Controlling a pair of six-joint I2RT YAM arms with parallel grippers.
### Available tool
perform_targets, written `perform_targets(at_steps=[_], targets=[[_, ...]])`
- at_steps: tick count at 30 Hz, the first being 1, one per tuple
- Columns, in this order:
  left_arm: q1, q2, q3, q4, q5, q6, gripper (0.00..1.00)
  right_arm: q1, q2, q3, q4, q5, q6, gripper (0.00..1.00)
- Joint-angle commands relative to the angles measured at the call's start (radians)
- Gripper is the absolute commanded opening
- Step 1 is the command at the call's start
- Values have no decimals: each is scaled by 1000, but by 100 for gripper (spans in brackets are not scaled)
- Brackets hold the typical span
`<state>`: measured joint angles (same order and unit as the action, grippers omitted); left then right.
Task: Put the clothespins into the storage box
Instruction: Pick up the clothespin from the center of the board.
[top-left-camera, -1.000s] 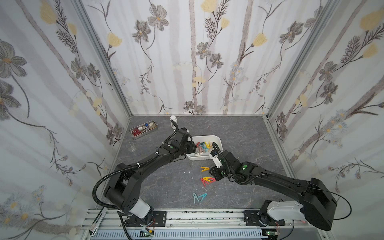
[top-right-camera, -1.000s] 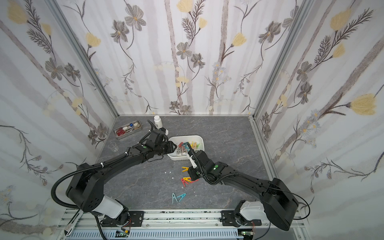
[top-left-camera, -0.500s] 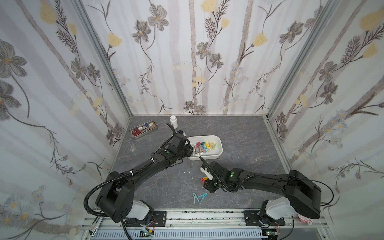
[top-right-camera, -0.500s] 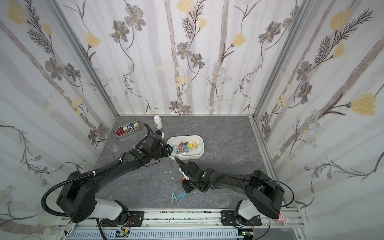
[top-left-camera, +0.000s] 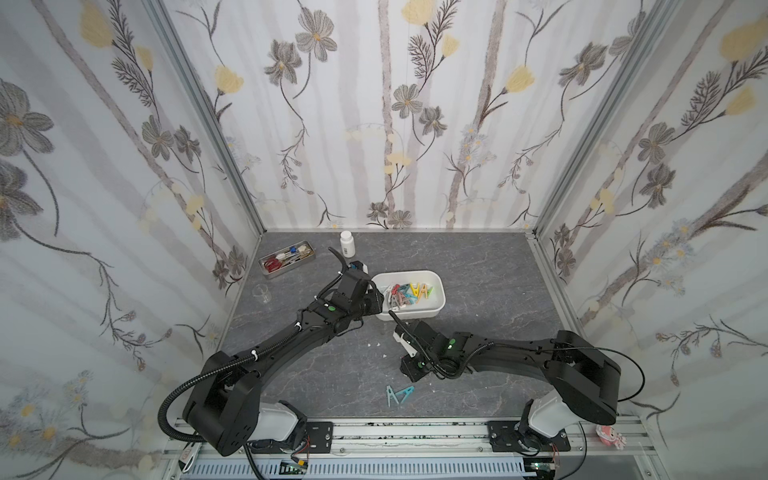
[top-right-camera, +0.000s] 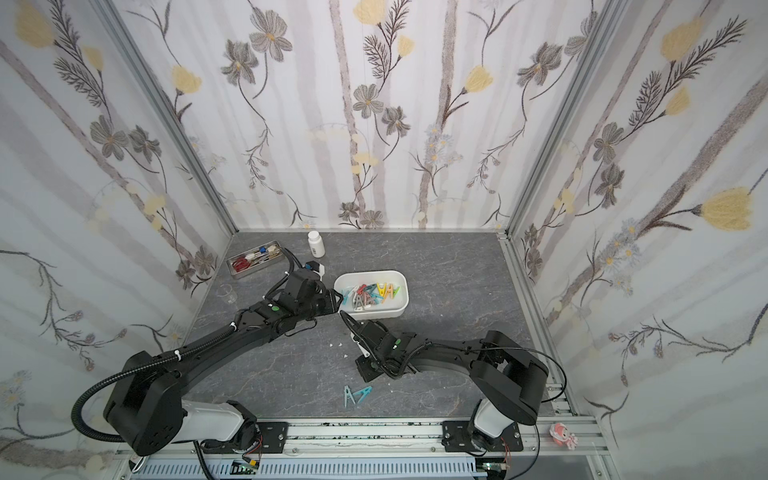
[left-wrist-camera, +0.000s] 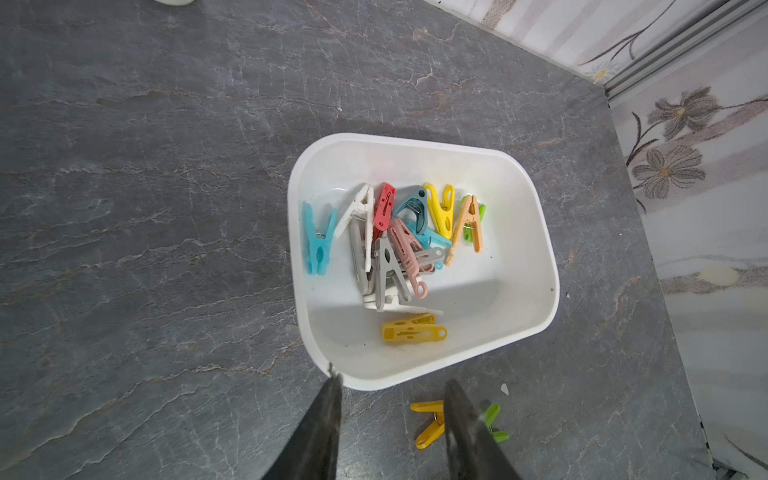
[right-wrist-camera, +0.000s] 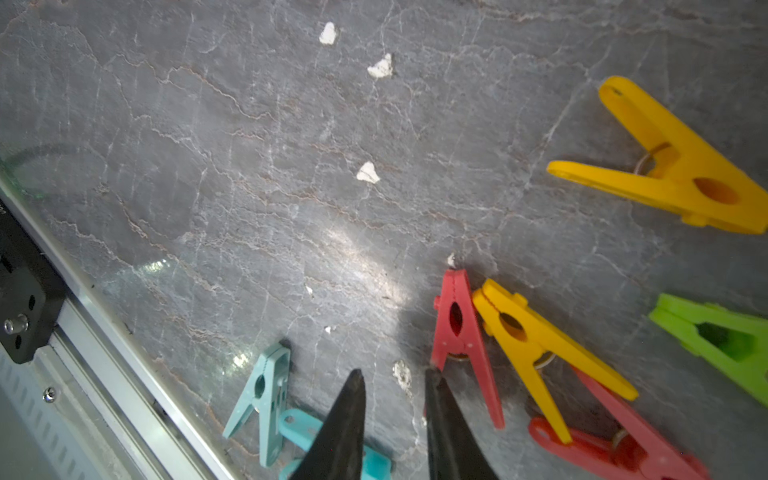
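The white storage box holds several clothespins in mixed colours. My left gripper hovers at the box's left end, open and empty. A yellow clothespin and a green one lie just outside the box. My right gripper points down at the table, open with a narrow gap and nothing in it. Beside it lie a red clothespin, a yellow one and two teal ones.
A grey metal tray of tools, a white bottle and a small clear beaker stand at the back left. White crumbs dot the table. The metal front rail runs close in front of the teal pegs.
My right arm has swung from beside the box down toward the front, and now covers the loose red and yellow pegs in the top views. The left gripper drew back slightly from the box.
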<state>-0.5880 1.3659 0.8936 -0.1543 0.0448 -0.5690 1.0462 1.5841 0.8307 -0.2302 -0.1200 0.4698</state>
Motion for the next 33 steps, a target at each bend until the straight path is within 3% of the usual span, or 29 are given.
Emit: perform_targets(at_steps=[1, 22, 33], targets=[[1, -6, -3, 7, -19, -5, 40, 1, -4, 4, -24, 45, 6, 28], [1, -2, -3, 4, -15, -11, 41, 1, 65, 2, -7, 13, 13, 25], [16, -26, 18, -34, -52, 20, 41, 1, 51, 1, -9, -2, 5, 3]])
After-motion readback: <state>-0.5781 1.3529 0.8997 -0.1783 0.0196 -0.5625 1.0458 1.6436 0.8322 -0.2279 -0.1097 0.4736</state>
